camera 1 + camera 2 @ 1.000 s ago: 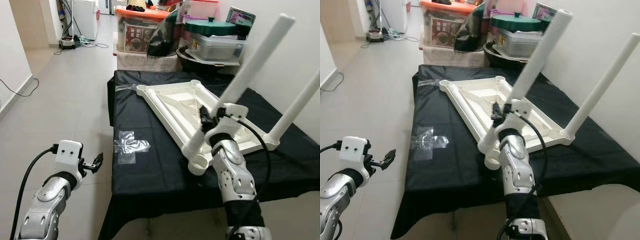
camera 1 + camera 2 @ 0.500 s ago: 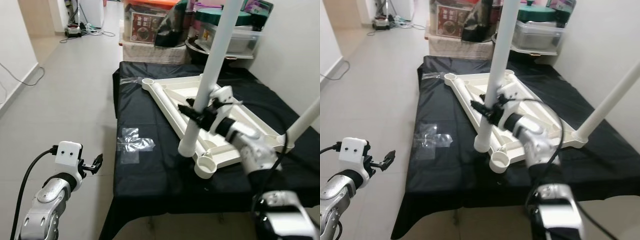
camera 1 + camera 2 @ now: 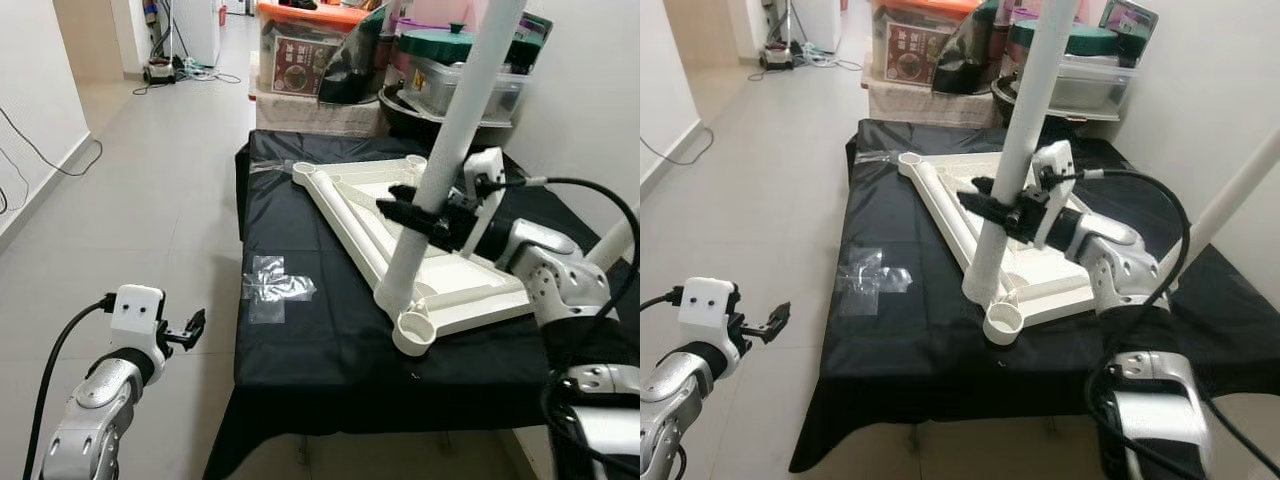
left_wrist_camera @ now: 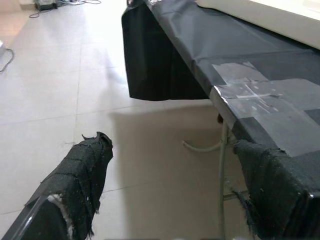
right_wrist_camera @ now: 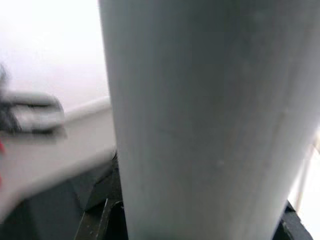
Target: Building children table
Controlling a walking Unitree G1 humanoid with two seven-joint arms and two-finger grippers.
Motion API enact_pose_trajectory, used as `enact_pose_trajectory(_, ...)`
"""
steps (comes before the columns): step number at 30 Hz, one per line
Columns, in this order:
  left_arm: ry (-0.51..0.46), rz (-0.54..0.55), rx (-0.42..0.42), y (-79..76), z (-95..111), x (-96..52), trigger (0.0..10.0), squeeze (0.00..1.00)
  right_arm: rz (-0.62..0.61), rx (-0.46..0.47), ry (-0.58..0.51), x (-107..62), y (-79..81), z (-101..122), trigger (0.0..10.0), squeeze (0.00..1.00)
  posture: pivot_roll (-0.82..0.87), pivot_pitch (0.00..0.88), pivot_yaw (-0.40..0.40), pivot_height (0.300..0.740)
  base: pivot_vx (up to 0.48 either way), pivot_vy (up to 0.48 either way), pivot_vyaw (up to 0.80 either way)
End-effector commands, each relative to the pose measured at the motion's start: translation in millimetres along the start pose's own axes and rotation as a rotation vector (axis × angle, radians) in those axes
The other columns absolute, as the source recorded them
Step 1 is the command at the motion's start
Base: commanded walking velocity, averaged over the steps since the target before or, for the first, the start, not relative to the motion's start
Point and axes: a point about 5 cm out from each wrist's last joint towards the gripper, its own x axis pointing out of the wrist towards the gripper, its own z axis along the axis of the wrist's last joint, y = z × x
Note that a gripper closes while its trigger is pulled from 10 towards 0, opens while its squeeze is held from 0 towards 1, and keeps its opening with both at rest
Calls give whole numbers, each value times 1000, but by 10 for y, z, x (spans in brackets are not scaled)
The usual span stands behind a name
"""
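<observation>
white table frame upside down on a black-covered table, one leg held over its near corner

the black-covered table [image 3: 330,340] carries the upturned white table frame [image 3: 450,290] across its middle. a long white leg [image 3: 445,165] stands tilted, its foot just beside the frame's near corner socket [image 3: 413,330]. the right gripper [image 3: 412,215] is clamped round the leg partway up. the left gripper [image 3: 190,328] hangs low beside the table over the floor, fingers apart, holding nothing.
</observation>
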Motion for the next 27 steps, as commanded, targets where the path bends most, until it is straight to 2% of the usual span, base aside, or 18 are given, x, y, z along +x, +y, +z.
enact_pose_trajectory(1, 17, -13, -8, -44, -47, 2, 10000, 0, -39, -38, 38, -30, -48, -28, 0, 0, 74, 0, -132, 740, 0, 0, 0)
enact_pose_trajectory(8, 15, -17, -14, -47, -40, 9, 10000, 0, -51, -39, 59, -13, -65, -63, 0, 0, 77, 0, -134, 740, 0, 0, 0)
enact_pose_trajectory(15, 15, -10, -15, -2, -40, -10, 10000, 0, -36, -41, 53, 84, -22, -119, 0, 0, 86, 0, -143, 740, 0, 0, 0)
enact_pose_trajectory(17, 16, -8, -19, -3, -43, -15, 10000, 0, 47, -44, 30, 163, 110, -136, 0, 0, 87, 0, -144, 740, 0, 0, 0)
enact_pose_trajectory(20, 17, -9, -20, -3, -46, -15, 10000, 0, 99, -44, 28, 176, 179, -150, 0, 0, 87, 0, -144, 740, 0, 0, 0)
enact_pose_trajectory(27, 19, -6, -19, 13, -49, -5, 10000, 0, 172, -73, 58, 140, 250, -203, 0, 0, 87, 0, -145, 740, 0, 0, 0)
